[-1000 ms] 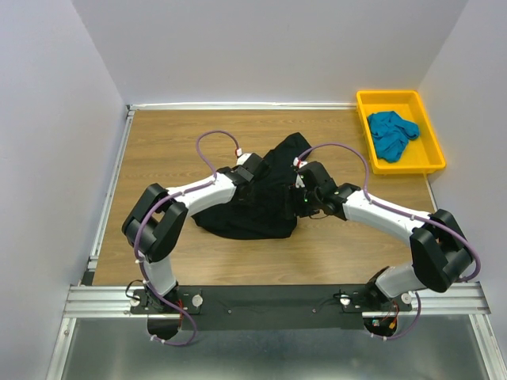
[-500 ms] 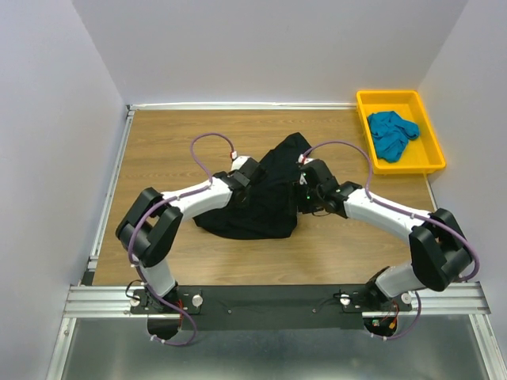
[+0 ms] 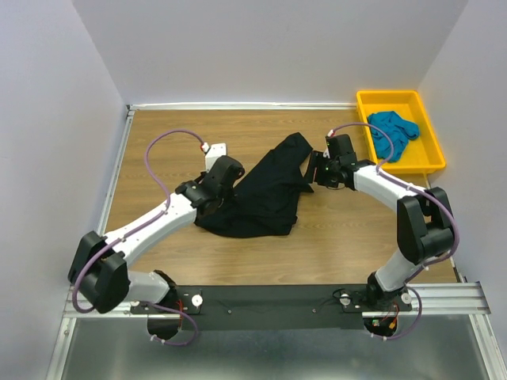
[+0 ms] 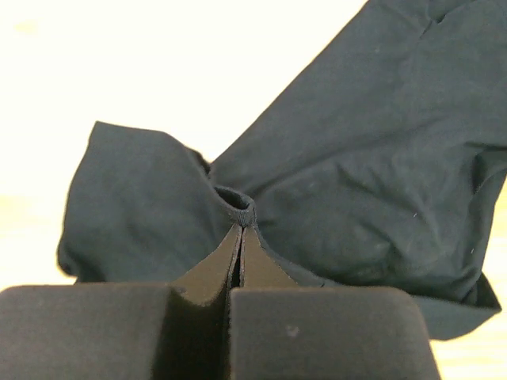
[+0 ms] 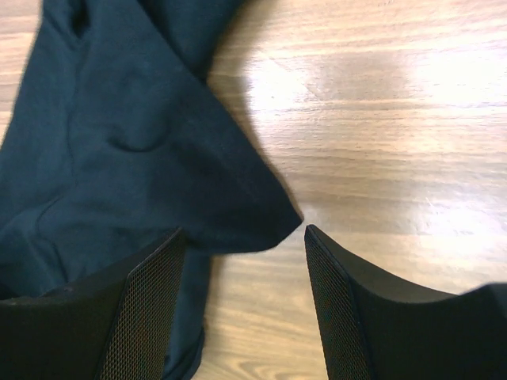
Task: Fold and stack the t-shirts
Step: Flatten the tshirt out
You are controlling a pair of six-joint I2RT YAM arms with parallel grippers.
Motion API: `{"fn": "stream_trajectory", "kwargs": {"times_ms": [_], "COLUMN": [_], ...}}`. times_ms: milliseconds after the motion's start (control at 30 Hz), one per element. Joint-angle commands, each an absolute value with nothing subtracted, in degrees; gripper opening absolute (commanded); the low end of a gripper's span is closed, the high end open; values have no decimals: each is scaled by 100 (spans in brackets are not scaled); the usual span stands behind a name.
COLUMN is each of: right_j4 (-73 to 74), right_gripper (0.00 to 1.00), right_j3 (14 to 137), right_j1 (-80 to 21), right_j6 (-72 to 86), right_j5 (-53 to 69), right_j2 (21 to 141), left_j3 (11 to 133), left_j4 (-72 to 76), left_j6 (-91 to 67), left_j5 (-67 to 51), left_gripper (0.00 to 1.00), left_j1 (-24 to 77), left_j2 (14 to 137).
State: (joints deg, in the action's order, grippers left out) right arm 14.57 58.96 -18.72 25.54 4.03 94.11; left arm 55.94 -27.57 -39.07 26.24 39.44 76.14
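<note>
Both now farther apart: left end effector (image 4: 241, 231) pinching black t-shirt (image 3: 269, 194), right end effector (image 5: 242, 247) spread.

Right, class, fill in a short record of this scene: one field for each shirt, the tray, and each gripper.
black t-shirt: crumpled on the wooden table, unfolded
teal t-shirt: bunched inside the yellow tray
yellow tray: far right corner of the table
left gripper: shut, pinching a fold of the black t-shirt
right gripper: open above the black t-shirt's edge, holding nothing
</note>
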Motion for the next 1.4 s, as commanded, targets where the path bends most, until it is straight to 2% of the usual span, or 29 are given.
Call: {"fn": "stream_trajectory", "kwargs": {"times_ms": [0, 367, 533, 567, 600, 700, 767, 1000, 1233, 1267, 1300, 1367], "right_j4": [1030, 765, 773, 765, 765, 799, 870, 1134, 1318, 1327, 1336, 1345], "right_gripper": [69, 68, 62, 58, 41, 9, 1, 1, 1, 1, 1, 6], "right_j3": [5907, 5915, 5915, 5915, 5924, 6081, 6248, 8083, 11378, 12322, 12757, 13880], "right_j1": [-1697, -1661, -1670, -1661, -1670, -1670, -1670, -2021, -2837, -2926, -3031, -3321], "right_j6": [2663, 2487, 2443, 2443, 2461, 2452, 2470, 2716, 3102, 3146, 3173, 3182], "right_j5": [1036, 2153, 2434, 2417, 2382, 2277, 2241, 2487, 2654, 2767, 2856, 3171], "right_j2": [9755, 10213, 10371, 10371, 10336, 10038, 9897, 10282, 12276, 12870, 13137, 13856], "left_j3": [5292, 4254, 4043, 4034, 4025, 3964, 3938, 3823, 3797, 3779, 3753, 3692], "left_j4": [-2663, -2470, -2250, -2241, -2224, -2153, -2118, -2013, -2030, -2022, -2021, -2013], "left_j6": [-4183, -4448, -4342, -4324, -4298, -4201, -4149, -3955, -3850, -3858, -3876, -3885], "left_j5": [2672, 2031, 1872, 1855, 1820, 1706, 1644, 1363, 1126, 1116, 1090, 1055], "left_gripper": [0, 0, 0, 0, 0, 0, 0, 0, 0, 0, 0, 0], "left_j1": [3911, 3911, 3911, 3911, 3911, 3911, 3911, 3911, 3929, 3929, 3937, 3929], "left_j2": [7041, 6021, 5862, 5854, 5854, 5854, 5836, 5669, 5318, 5213, 5168, 5028]}}
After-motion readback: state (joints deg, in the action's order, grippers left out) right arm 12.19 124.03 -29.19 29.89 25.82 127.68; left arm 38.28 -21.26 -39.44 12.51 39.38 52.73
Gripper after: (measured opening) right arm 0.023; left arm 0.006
